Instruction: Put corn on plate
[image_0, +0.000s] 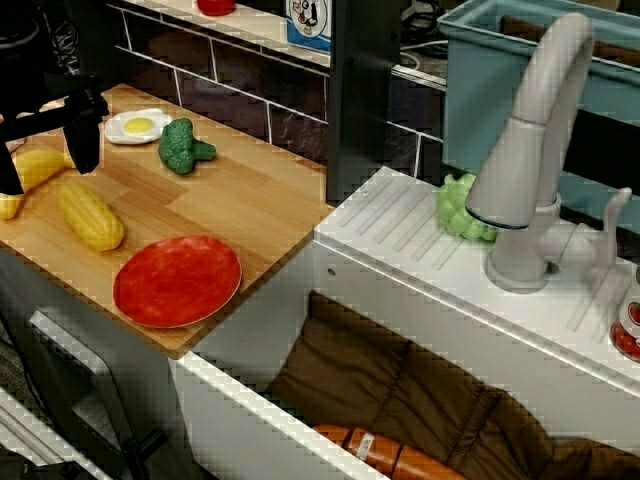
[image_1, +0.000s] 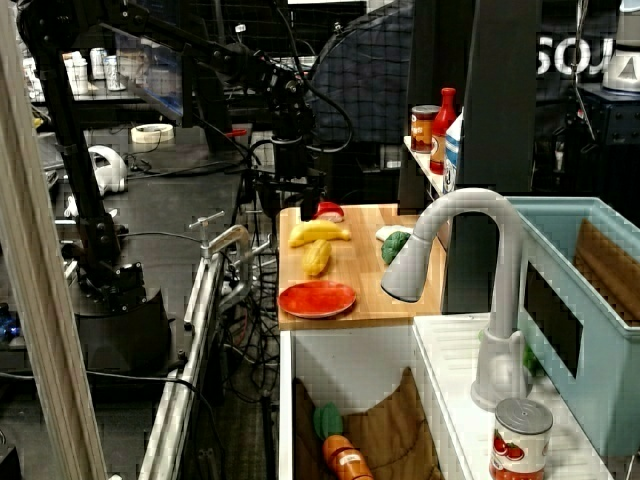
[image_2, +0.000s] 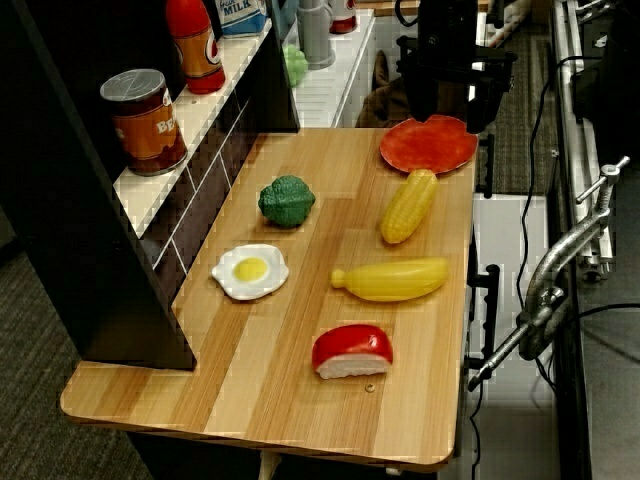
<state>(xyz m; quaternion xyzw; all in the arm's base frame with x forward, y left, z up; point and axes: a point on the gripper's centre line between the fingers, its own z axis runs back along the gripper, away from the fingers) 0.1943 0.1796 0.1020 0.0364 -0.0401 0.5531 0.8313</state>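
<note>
The corn (image_0: 90, 215), a stubby yellow ridged cob, lies on the wooden counter just left of the red plate (image_0: 177, 281) and apart from it. From the counter's end, the corn (image_2: 409, 205) points toward the plate (image_2: 428, 143). In the distant side view the corn (image_1: 316, 257) sits just behind the plate (image_1: 317, 298). My black gripper (image_0: 45, 150) hangs open above the counter's front edge, by the corn, holding nothing. It also shows as the gripper (image_2: 450, 105) seen from the counter's end and the gripper (image_1: 290, 205) from afar.
A yellow banana (image_2: 392, 280), a fried-egg dish (image_2: 250, 271), broccoli (image_2: 287, 201) and a red-and-white piece (image_2: 351, 350) share the counter. The plate sits near the counter's front corner beside the white sink (image_0: 420, 260) and grey faucet (image_0: 530, 150). A shelf with cans runs along the back wall.
</note>
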